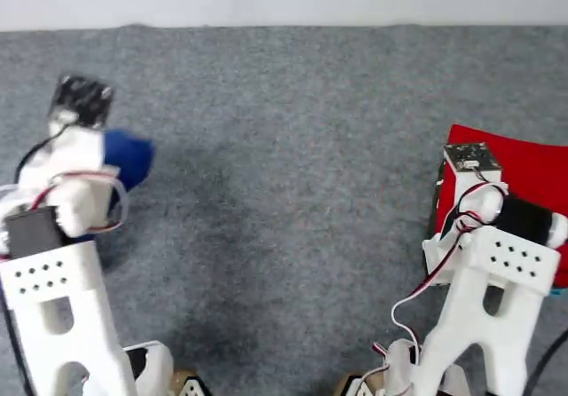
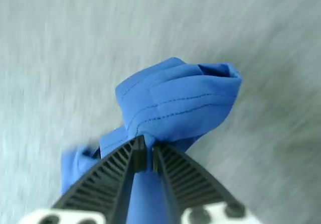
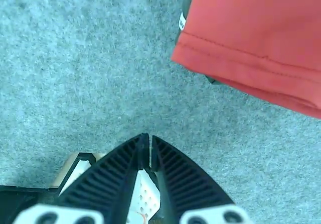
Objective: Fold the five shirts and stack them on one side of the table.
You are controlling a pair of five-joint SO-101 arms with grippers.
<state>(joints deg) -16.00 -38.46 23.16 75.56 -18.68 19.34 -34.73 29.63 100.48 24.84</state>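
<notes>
A bunched blue shirt (image 2: 175,101) hangs from my left gripper (image 2: 146,151), whose fingers are shut on a fold of the cloth. In the high view that blue shirt (image 1: 129,158) shows beside the left arm at the table's left side. A folded red shirt (image 1: 524,170) lies at the right edge, with darker cloth under it. In the right wrist view the red shirt (image 3: 256,38) lies beyond my right gripper (image 3: 148,143), which is shut on nothing and hovers over bare carpet, apart from the shirt.
Grey carpet-like cloth (image 1: 293,174) covers the table. A white wall runs along the far edge. Both arm bases (image 1: 62,325) stand at the near edge, with cables by the right one.
</notes>
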